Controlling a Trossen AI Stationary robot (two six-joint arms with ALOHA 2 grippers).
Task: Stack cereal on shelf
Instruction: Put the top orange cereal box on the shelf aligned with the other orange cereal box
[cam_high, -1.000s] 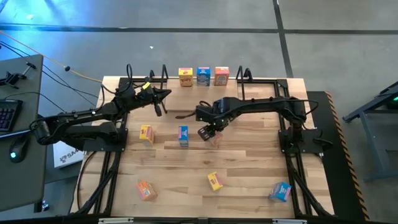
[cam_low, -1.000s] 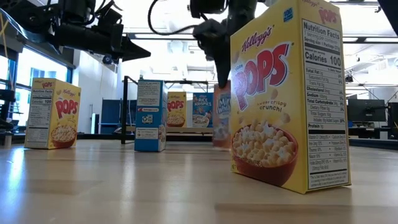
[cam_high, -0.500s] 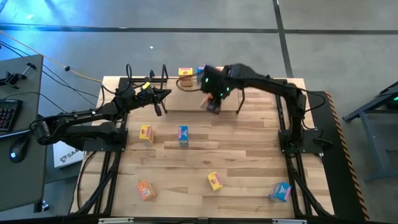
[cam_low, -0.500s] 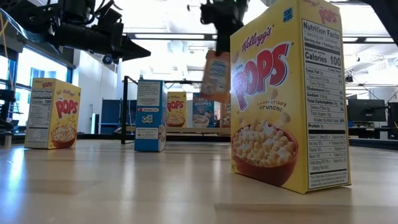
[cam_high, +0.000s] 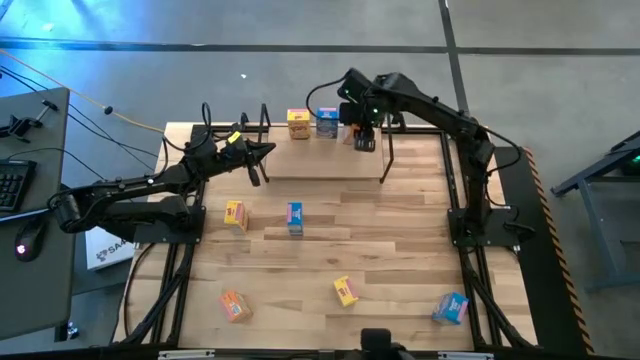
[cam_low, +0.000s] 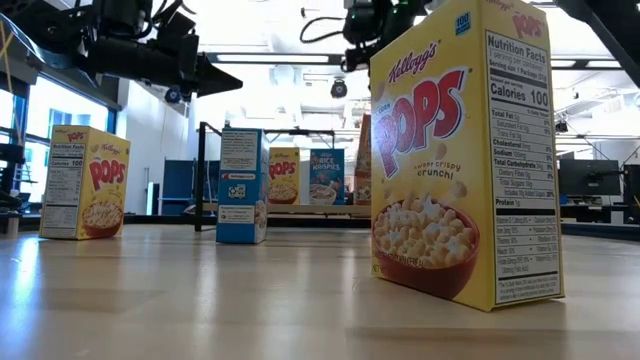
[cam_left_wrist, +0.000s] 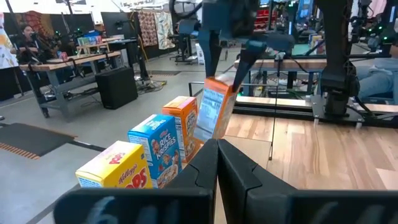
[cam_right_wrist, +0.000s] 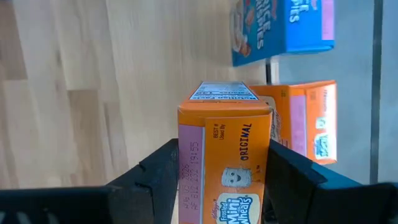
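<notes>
My right gripper (cam_high: 362, 140) is over the shelf (cam_high: 320, 165) at the table's far edge, shut on an orange cereal box (cam_right_wrist: 224, 155). That box (cam_left_wrist: 214, 112) hangs tilted next to three boxes standing on the shelf: yellow (cam_high: 298, 122), blue (cam_high: 327, 122) and orange (cam_left_wrist: 183, 121). In the low view the held box (cam_low: 362, 150) is half hidden behind a near yellow box (cam_low: 465, 150). My left gripper (cam_high: 256, 170) hovers shut near the shelf's left end, holding nothing. My right gripper pinches the orange box between its two fingers (cam_right_wrist: 168, 180), one on each of two opposite side faces (cam_right_wrist: 186, 155). The fingers come from above, slanting down. The box is tilted; whether its lower end (cam_left_wrist: 208, 134) touches the shelf I cannot tell.
Loose boxes stand on the table: yellow (cam_high: 235, 214), blue (cam_high: 294, 217), yellow (cam_high: 346, 291), orange (cam_high: 234, 306) and blue (cam_high: 451, 308). Black wire loops (cam_high: 235, 120) rise at the shelf's ends. Bare wood lies between the shelf and the loose boxes.
My right gripper has risen from the table's middle and swung toward the far edge, carrying the orange box with it. The box has been lifted clear of the table and brought over the shelf beside the orange box standing there.
</notes>
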